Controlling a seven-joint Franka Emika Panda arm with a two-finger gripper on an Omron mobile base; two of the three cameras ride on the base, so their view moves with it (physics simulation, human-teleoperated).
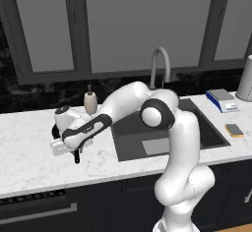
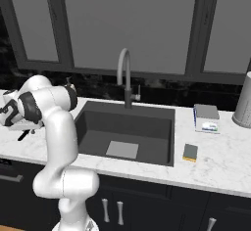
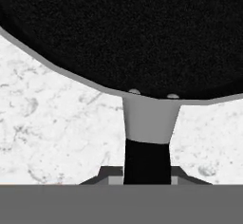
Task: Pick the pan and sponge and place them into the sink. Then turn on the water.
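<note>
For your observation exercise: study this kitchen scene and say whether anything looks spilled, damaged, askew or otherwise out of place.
Nothing stands out. The sponge lies flat on the counter right of the sink, which looks dry, with no water at the faucet. The gripper is closed on the pan handle, as intended.

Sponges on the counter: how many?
1. The yellow sponge lies on the counter right of the sink, in front of a blue-and-white flat object. The arm may hide more at the left.
</note>
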